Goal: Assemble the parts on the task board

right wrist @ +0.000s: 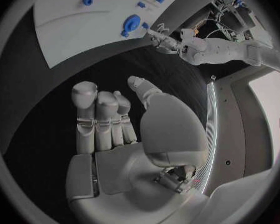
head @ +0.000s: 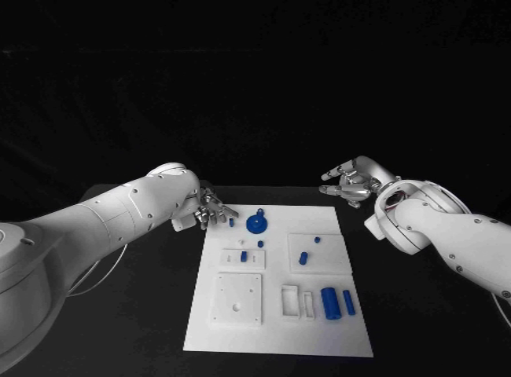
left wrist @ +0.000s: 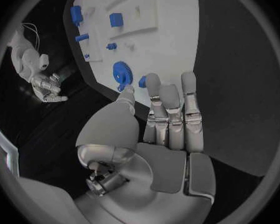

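The blue gear (head: 257, 224) lies flat on the white task board (head: 324, 330), close to the board's far edge. A small blue peg (head: 232, 222) stands just beside the gear, on the side of the left hand (head: 212, 210). On the near side of the gear, other blue parts rest on the board, among them two cylinders (head: 337, 302) near its front right corner.

The left hand hovers just beside the gear, at the board's far left corner, with fingers stretched and apart, holding nothing. The right hand (head: 348, 182) is well apart from the gear, beyond the board's far right corner, fingers loosely apart and also empty.

The risk, I think, is the small peg: if the left hand reaches for the gear, its fingers may knock the peg over or push it off the board. The gear lies flat, so the fingers may also slide it instead of lifting it.
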`<control>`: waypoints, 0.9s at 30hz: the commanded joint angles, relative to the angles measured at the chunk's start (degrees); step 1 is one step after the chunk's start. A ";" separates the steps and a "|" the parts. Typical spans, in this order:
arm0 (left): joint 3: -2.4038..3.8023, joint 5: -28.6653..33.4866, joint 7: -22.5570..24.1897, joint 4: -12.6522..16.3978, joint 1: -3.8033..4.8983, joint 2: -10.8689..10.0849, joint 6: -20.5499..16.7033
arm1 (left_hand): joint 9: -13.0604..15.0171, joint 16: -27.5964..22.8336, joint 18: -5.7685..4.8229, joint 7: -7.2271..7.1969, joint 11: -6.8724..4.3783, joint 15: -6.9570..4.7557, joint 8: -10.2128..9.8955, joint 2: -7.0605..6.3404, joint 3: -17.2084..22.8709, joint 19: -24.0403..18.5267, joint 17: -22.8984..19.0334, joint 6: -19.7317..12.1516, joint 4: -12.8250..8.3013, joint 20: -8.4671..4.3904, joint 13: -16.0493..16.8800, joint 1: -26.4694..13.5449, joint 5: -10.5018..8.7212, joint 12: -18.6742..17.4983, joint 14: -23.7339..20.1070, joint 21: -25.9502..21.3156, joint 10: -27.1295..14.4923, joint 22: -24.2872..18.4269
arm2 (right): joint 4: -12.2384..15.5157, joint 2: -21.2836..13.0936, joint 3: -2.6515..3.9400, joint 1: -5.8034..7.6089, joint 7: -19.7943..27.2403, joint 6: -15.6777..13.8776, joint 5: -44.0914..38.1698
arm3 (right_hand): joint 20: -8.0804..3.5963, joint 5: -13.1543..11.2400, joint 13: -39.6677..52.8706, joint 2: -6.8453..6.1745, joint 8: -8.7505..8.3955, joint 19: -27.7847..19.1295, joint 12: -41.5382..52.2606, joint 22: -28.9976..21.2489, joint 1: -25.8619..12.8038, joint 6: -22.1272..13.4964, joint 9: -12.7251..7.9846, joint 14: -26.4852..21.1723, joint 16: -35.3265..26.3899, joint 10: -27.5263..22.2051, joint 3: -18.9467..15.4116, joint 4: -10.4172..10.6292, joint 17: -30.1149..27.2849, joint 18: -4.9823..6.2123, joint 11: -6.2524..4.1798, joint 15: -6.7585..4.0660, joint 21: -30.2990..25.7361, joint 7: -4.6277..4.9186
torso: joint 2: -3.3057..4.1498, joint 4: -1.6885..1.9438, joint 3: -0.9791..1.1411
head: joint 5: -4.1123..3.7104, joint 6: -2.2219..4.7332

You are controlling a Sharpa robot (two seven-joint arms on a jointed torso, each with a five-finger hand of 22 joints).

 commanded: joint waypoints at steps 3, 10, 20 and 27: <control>-0.05 0.21 0.61 -0.14 -0.23 0.34 2.09 | -0.10 -0.20 -0.87 -0.15 0.48 0.07 0.31 -0.11 -0.10 -0.19 -0.09 -0.43 0.25 0.35 0.06 -0.30 -0.22 -0.29 -0.53 -0.24 2.27 0.07 | 0.00 0.13 0.03 0.02 0.11 -0.17 -0.87 | 0.31 0.18 -0.05 -0.10 -0.23 3.10 0.04 4.42 -0.39 -0.55 -0.06 0.28 0.08 -0.11 -0.13 0.41 0.05 0.63 -0.10 0.13 0.13 0.05 | 0.03 0.13 -0.08 | -0.34 -0.02; -0.12 0.69 0.66 -0.32 -0.42 0.49 1.98 | -0.11 -0.08 -0.87 -0.14 0.49 0.08 0.37 0.99 -0.83 -0.12 -0.19 -0.50 -0.46 0.35 0.26 -0.28 -0.11 -0.41 -0.61 -0.49 2.27 0.32 | -0.01 0.21 0.03 0.03 -0.01 -0.18 -0.89 | 0.31 0.18 -0.05 -0.10 -0.23 3.10 0.04 4.42 -0.39 -0.55 -0.06 0.28 0.08 -0.11 -0.13 0.41 0.05 0.63 -0.10 0.13 0.13 0.05 | 0.07 0.22 -0.05 | -0.47 -0.11; -0.18 1.34 0.68 -0.50 -0.49 0.75 1.94 | -0.07 0.00 -0.87 -0.09 0.51 0.10 0.40 4.64 -2.30 0.04 -0.32 -0.49 -2.75 0.37 0.40 0.70 0.24 -0.51 -0.65 -0.96 2.27 0.55 | -0.08 0.27 0.03 0.03 -0.03 -0.23 -0.89 | 0.31 0.18 -0.05 -0.10 -0.23 3.10 0.04 4.42 -0.39 -0.55 -0.06 0.28 0.08 -0.11 -0.13 0.41 0.05 0.63 -0.10 0.13 0.13 0.05 | 0.09 0.27 -0.04 | -0.77 -0.11; -0.24 1.90 0.97 -0.65 -0.71 0.97 1.80 | -0.15 0.05 -0.87 -0.05 0.53 0.10 0.36 6.77 -2.19 0.06 -0.33 -0.36 -4.46 0.37 0.44 2.56 0.81 -0.49 -0.66 -1.07 2.26 0.67 | -0.14 0.39 0.03 0.03 -0.04 -0.19 -0.89 | 0.31 0.18 -0.05 -0.10 -0.23 3.10 0.04 4.42 -0.39 -0.55 -0.06 0.28 0.08 -0.11 -0.13 0.41 0.05 0.63 -0.10 0.13 0.13 0.05 | 0.11 0.26 -0.01 | -0.76 -0.14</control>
